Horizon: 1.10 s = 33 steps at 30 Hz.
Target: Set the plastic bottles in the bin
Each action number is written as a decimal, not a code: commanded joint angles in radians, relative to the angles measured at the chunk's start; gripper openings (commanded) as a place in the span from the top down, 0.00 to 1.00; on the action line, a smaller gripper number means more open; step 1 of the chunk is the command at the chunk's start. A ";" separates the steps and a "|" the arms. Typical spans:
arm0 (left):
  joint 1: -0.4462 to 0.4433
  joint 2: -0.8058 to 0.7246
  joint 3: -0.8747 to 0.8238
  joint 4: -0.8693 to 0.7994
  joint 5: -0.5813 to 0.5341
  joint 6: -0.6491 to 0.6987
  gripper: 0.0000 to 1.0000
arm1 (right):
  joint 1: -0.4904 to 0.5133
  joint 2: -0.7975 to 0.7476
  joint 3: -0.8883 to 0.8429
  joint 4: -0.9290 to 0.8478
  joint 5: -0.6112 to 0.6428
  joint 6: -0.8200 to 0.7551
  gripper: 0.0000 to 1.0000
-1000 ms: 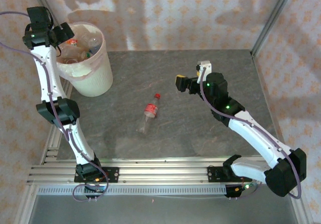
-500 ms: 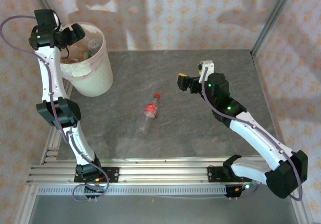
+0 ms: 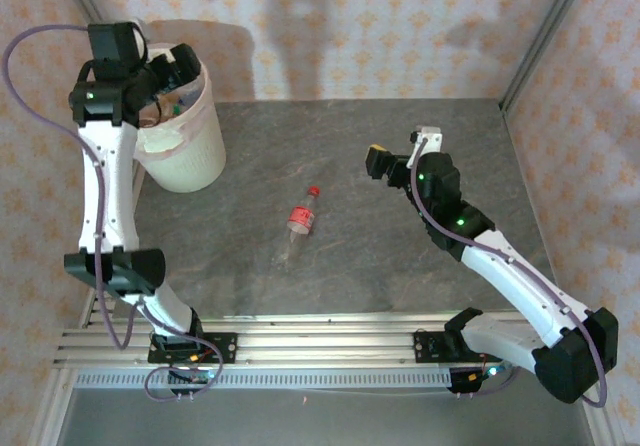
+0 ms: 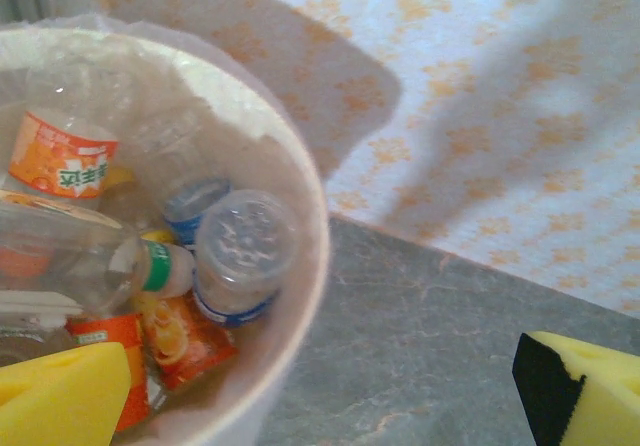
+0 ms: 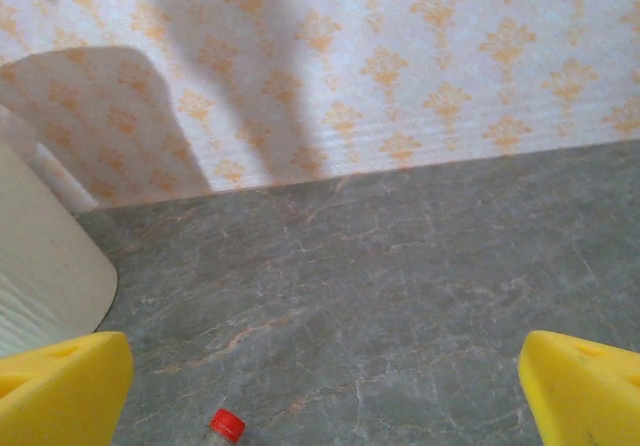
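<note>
You see the left gripper point(image 3: 180, 64) has moved further over the bin point(image 3: 195, 156), its jaws wide and empty. The right gripper point(image 3: 382, 161), also spread and empty, has drawn slightly back. One red-capped bottle point(image 3: 301, 221) lies unmoved on the table point(image 3: 400, 266); the other bottles point(image 4: 240, 256) are in the bin.

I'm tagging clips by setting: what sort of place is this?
Likely a robot test booth rather than a home: a grey table boxed in by wallpapered panels, an aluminium rail at its near edge, and a white bin of bottles.
</note>
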<state>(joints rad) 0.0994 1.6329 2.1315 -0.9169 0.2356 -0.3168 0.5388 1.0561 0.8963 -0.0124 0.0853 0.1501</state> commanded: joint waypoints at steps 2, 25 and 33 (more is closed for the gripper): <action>-0.100 -0.107 -0.129 0.071 -0.126 -0.016 0.00 | 0.008 -0.028 -0.020 -0.062 0.054 0.099 0.01; -0.711 -0.154 -0.658 0.061 -0.332 -0.196 0.00 | 0.008 -0.053 -0.113 -0.154 0.093 0.291 0.01; -0.734 0.005 -0.806 0.012 -0.156 -0.211 0.00 | 0.008 -0.029 -0.111 -0.145 0.106 0.306 0.01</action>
<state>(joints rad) -0.6174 1.6081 1.3544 -0.8745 0.0113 -0.4980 0.5388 1.0199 0.7853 -0.1505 0.1616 0.4389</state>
